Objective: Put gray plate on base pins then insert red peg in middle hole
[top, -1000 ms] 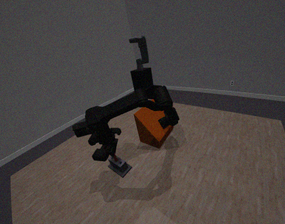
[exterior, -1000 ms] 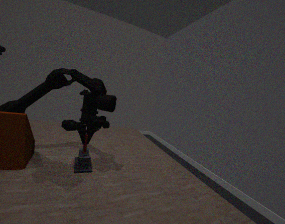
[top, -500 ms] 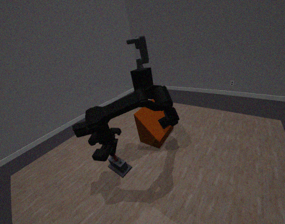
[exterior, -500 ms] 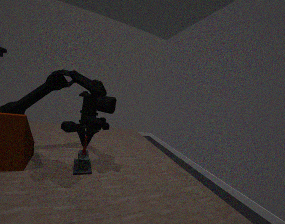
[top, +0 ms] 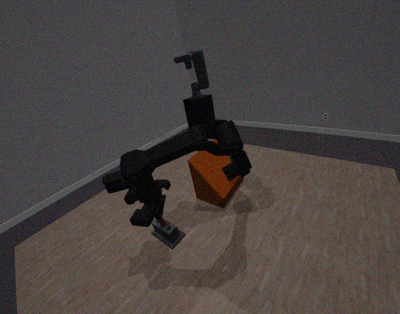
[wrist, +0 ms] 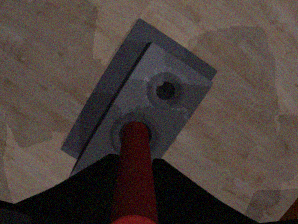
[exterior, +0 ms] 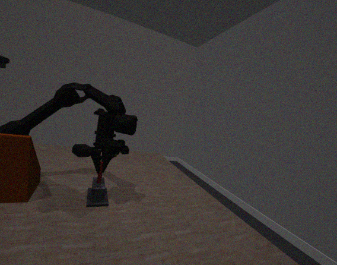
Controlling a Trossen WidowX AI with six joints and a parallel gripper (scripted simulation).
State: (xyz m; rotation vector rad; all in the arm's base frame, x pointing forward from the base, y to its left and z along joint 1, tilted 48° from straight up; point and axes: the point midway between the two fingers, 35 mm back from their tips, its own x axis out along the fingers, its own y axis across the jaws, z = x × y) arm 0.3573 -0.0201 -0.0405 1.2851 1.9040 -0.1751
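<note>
One wooden floor (top: pixel 290 229) fills the lower part of each view, bounded by grey walls with a pale skirting strip. An orange block (top: pixel 210 179) is seen standing on it, and the black arm (top: pixel 167 155) is seen reaching out from above that block and bending downward at its far end. The gripper (exterior: pixel 101 166) is pointed straight down over the small assembly on the floor, well apart from the orange block.

The base (wrist: pixel 100 119) is shown as a dark, flat rectangle lying on the floor, its long axis running diagonally in the wrist view from lower left to upper right. The gray plate (wrist: pixel 156 106) is seen lying flat on top of it, lighter in tone and aligned with the same diagonal. A pin hole (wrist: pixel 166 90) with a dark centre is visible near the plate's upper right end; the second pin is hidden behind the peg and the fingers.

The red peg (wrist: pixel 135 183) is clamped between the closed fingers, with its long axis upright, its round top end facing the wrist camera and its lower end pointed down into the plate's middle hole (wrist: pixel 135 128). In the exterior view only a short red length (exterior: pixel 100 170) is left showing between the fingertips and the plate. How deep the peg sits cannot be told.
</note>
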